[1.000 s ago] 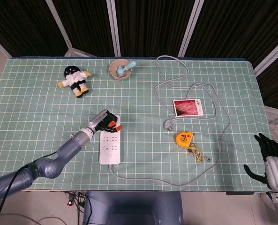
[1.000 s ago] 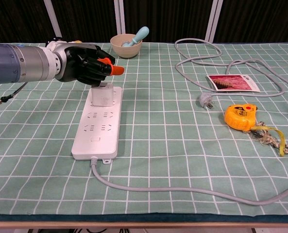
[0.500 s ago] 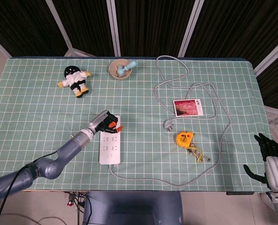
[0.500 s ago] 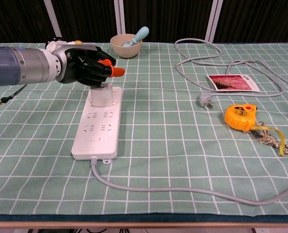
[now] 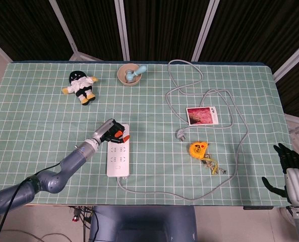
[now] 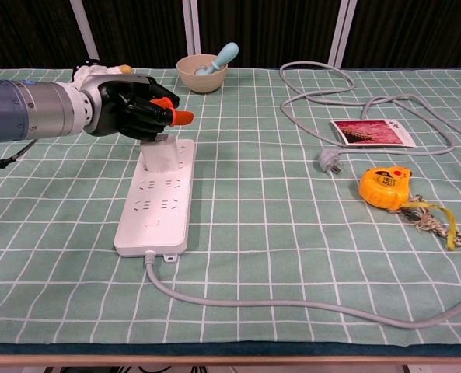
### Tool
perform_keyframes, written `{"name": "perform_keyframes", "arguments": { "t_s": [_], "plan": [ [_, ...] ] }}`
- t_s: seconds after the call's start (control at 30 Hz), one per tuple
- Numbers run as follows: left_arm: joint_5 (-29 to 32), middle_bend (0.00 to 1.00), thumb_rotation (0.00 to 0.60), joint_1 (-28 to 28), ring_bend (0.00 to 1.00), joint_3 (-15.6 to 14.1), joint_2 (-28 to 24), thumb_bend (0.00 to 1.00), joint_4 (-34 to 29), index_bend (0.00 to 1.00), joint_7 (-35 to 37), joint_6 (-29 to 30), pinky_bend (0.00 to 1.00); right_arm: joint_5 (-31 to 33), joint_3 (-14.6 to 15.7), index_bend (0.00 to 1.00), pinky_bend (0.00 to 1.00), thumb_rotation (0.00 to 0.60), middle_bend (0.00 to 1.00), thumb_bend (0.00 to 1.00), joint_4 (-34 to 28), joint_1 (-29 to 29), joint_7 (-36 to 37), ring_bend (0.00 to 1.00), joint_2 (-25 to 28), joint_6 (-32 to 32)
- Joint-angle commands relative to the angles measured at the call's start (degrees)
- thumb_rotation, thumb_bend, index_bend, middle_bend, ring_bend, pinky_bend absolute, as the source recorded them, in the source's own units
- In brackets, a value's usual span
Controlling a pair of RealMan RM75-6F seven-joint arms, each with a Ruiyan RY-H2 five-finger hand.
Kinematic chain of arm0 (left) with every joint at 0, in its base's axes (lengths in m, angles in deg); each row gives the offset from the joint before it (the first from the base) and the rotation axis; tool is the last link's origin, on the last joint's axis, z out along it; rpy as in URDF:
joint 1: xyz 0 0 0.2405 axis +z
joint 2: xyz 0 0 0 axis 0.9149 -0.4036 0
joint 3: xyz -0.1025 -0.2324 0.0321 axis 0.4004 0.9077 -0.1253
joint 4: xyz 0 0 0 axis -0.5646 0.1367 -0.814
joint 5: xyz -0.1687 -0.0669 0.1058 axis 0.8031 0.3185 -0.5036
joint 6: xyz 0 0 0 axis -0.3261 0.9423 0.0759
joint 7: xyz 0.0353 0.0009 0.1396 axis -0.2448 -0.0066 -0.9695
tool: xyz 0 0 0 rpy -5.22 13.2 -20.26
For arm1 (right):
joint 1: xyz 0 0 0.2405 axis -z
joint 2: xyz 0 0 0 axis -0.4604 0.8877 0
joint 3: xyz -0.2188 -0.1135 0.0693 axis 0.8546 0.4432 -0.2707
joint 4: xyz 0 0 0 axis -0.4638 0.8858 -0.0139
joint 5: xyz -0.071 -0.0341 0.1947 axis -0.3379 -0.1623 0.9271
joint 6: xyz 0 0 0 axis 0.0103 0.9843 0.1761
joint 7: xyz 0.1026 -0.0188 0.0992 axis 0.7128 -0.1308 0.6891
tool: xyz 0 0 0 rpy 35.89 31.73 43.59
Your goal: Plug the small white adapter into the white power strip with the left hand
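Observation:
The white power strip (image 6: 156, 203) lies lengthwise on the green checked cloth, also seen from above as the power strip (image 5: 118, 157). The small white adapter (image 6: 161, 156) stands on the strip's far end, leaning slightly. My left hand (image 6: 130, 109) is black with an orange fingertip. It reaches in from the left and presses on the adapter from above. In the head view my left hand (image 5: 113, 131) covers the adapter. My right hand (image 5: 289, 164) hangs past the table's right front corner, fingers apart and holding nothing.
The strip's grey cable (image 6: 292, 305) runs along the front edge and loops to a loose plug (image 6: 328, 161). A yellow tape measure (image 6: 384, 187) and a photo card (image 6: 372, 132) lie to the right. A bowl (image 6: 203, 74) and a plush doll (image 5: 81, 85) sit at the back.
My left hand has shifted slightly left and down, and the adapter under it now leans a little on the strip's far end. The right hand has not moved.

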Motion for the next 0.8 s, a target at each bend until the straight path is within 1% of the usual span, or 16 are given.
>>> {"name": "perform_keyframes", "arguments": {
  "t_s": [0.03, 0.13, 0.23, 0.33, 0.37, 0.43, 0.5, 0.53, 0.6, 0.7, 0.8],
  "plan": [
    [0.0, 1.00, 0.600, -0.1, 1.00, -0.1, 0.1, 0.33, 0.1, 0.92, 0.0, 0.4, 1.00, 0.0, 0.0, 0.04, 0.00, 0.600, 0.00, 0.35, 0.0, 0.0, 0.0, 0.00, 0.0, 0.0],
    [-0.1, 1.00, 0.600, 0.0, 1.00, 0.1, 0.1, 0.33, -0.2, 0.91, 0.2, 1.4, 1.00, 0.0, 0.0, 0.04, 0.00, 0.600, 0.00, 0.35, 0.0, 0.0, 0.0, 0.00, 0.0, 0.0],
    [-0.3, 0.98, 0.600, 0.7, 0.99, 0.9, 0.0, 0.32, -1.4, 0.83, 0.9, 3.7, 1.00, -0.2, 0.0, 0.04, 0.00, 0.600, 0.00, 0.35, 0.0, 0.0, 0.1, 0.00, 0.0, 0.1],
    [-1.5, 0.90, 0.600, 1.8, 0.92, 2.3, -1.0, 0.32, -4.0, 0.73, 1.3, 7.7, 0.99, -0.5, 0.1, 0.04, 0.00, 0.600, 0.00, 0.35, 0.1, 0.0, 0.3, 0.00, 0.1, 0.2],
    [-1.9, 0.86, 0.600, 2.2, 0.88, 2.6, -1.7, 0.32, -5.2, 0.69, 1.4, 8.8, 0.97, -0.6, 0.1, 0.04, 0.00, 0.600, 0.00, 0.35, 0.1, 0.0, 0.4, 0.00, 0.1, 0.2],
    [-2.8, 0.77, 0.600, 3.1, 0.79, 3.3, -3.3, 0.32, -7.8, 0.65, 1.5, 10.8, 0.90, -0.7, 0.2, 0.04, 0.00, 0.600, 0.00, 0.35, 0.1, 0.0, 0.5, 0.00, 0.1, 0.2],
    [-4.3, 0.62, 0.600, 4.2, 0.65, 3.7, -5.3, 0.31, -10.7, 0.61, 1.1, 13.3, 0.75, -0.8, 0.2, 0.04, 0.00, 0.600, 0.00, 0.35, 0.2, 0.0, 0.7, 0.00, 0.2, 0.2],
    [-5.8, 0.58, 0.600, 5.5, 0.59, 3.6, -7.0, 0.31, -13.1, 0.60, 0.6, 15.5, 0.70, -0.9, 0.2, 0.04, 0.00, 0.600, 0.00, 0.35, 0.2, 0.0, 0.8, 0.00, 0.2, 0.3],
    [-7.9, 0.47, 0.600, 7.7, 0.43, 2.6, -9.9, 0.30, -16.8, 0.57, -0.3, 18.1, 0.53, -1.1, 0.2, 0.04, 0.00, 0.600, 0.00, 0.35, 0.2, 0.0, 0.9, 0.00, 0.2, 0.3],
    [-10.4, 0.38, 0.600, 10.8, 0.27, 0.5, -14.3, 0.30, -21.0, 0.54, -1.6, 20.5, 0.35, -1.4, 0.4, 0.04, 0.00, 0.600, 0.00, 0.35, 0.3, 0.0, 0.9, 0.00, 0.2, 0.4],
    [-12.6, 0.32, 0.600, 15.0, 0.17, -2.4, -18.8, 0.30, -25.1, 0.53, -2.2, 23.8, 0.24, -1.6, 0.5, 0.04, 0.00, 0.600, 0.00, 0.35, 0.2, 0.0, 0.8, 0.00, 0.3, 0.4]
  ]
}}
